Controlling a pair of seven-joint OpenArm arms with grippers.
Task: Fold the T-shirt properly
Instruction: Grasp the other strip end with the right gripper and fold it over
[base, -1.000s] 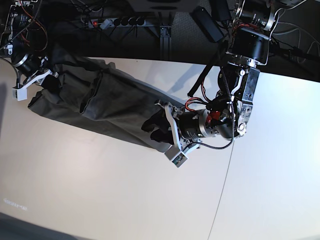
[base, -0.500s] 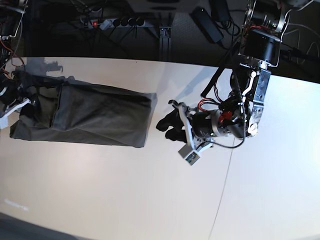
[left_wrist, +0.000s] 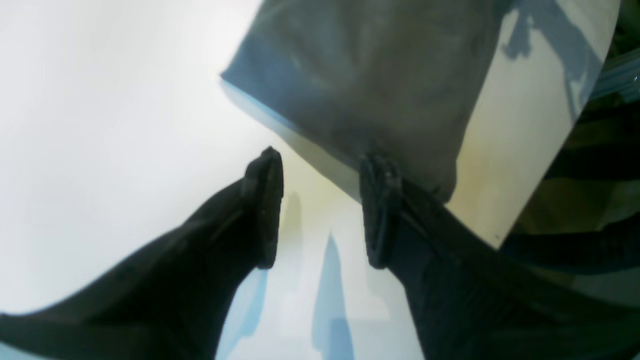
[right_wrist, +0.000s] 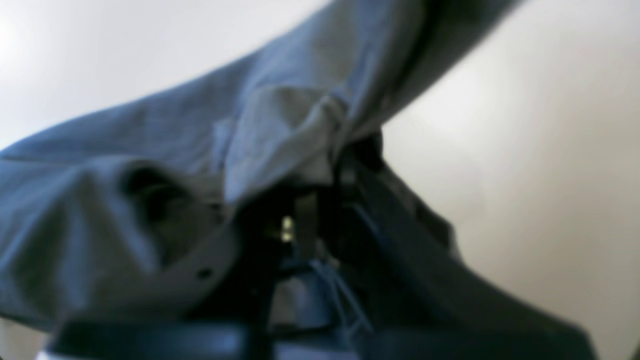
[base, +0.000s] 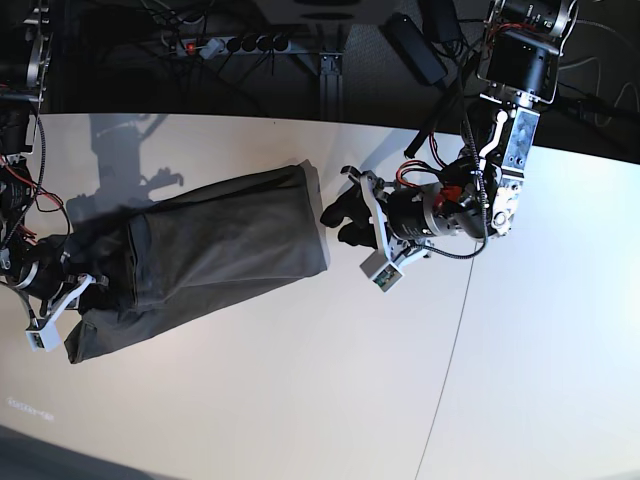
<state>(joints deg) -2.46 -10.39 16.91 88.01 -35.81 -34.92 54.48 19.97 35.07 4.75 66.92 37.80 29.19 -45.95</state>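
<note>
The dark olive-grey T-shirt (base: 220, 250) lies on the white table (base: 250, 400) as a long folded band, slanting from front left to its square right end. My right gripper (base: 78, 290), at the base view's left, is shut on the shirt's bunched left end. In the right wrist view the cloth (right_wrist: 280, 130) drapes over the gripper (right_wrist: 310, 205) and hides its fingertips. My left gripper (base: 340, 225) is open and empty just right of the shirt's right end. In the left wrist view its black fingers (left_wrist: 262, 210) stand apart above bare table, with the shirt's edge (left_wrist: 370, 75) just beyond them.
The table's back edge runs behind the shirt, with a power strip (base: 230, 43) and dark cables beyond it. A thin dark line (base: 445, 380) crosses the table towards the front. Bare white table lies in front (base: 250, 400) and to the right (base: 560, 350).
The left gripper stayed open and stands beside the shirt's right end. The right gripper pulled the left end leftwards and towards the front, so the band now slants the other way.
</note>
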